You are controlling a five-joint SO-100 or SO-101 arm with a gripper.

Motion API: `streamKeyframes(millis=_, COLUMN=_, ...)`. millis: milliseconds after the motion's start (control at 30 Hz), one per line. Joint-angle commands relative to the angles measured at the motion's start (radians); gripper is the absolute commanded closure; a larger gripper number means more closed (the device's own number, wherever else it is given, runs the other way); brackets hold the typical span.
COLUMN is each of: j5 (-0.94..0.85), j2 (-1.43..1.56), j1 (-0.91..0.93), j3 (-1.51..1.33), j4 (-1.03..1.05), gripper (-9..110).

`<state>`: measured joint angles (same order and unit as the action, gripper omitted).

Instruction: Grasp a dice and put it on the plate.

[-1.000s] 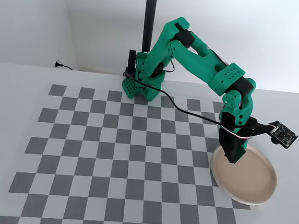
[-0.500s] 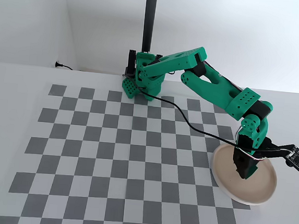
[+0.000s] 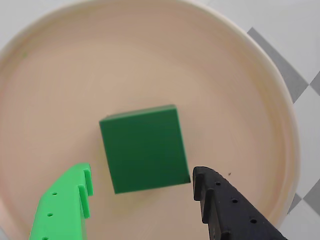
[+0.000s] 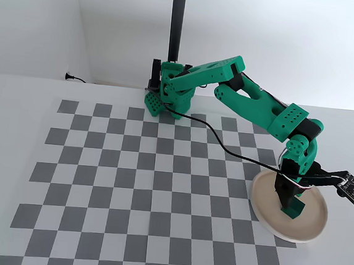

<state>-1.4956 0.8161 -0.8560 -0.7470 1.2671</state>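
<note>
No text, label, brand, number or sign is showing legibly in the wrist or fixed view.

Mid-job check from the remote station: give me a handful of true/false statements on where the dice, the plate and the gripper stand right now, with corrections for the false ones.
1. The dice lies on the plate. True.
2. The gripper is clamped shut on the dice. False: in the wrist view its fingers stand apart on either side of the dice, with gaps showing.
3. The plate sits at the right edge of the checkerboard mat in the fixed view. True.
4. The dice rests on a grey checker square. False: it is inside the plate.
5. A second dice lies on the mat. False: none is visible there.
</note>
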Motion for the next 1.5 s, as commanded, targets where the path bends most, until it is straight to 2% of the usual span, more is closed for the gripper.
streamKeyframes(millis=0, j5=0.009, j2=0.163, j1=-0.018, j3=0.097, j4=0.087, gripper=89)
streamKeyframes(millis=267, j5=0.006, j2=0.425, j1=-0.017, j3=0.094, j4=0.4, gripper=106)
streamKeyframes(millis=467, j5=0.035, j2=0.618, j1=0.012, j3=0.049, j4=0.554, gripper=106)
streamKeyframes(millis=900, j5=0.104, j2=1.33, j1=0.095, j3=-0.701, j4=0.454, gripper=106)
streamKeyframes(millis=1100, j5=0.11, j2=1.718, j1=0.175, j3=-1.206, j4=0.278, gripper=106)
streamKeyframes(millis=1467, j5=0.235, j2=2.057, j1=0.307, j3=-1.621, j4=0.138, gripper=106)
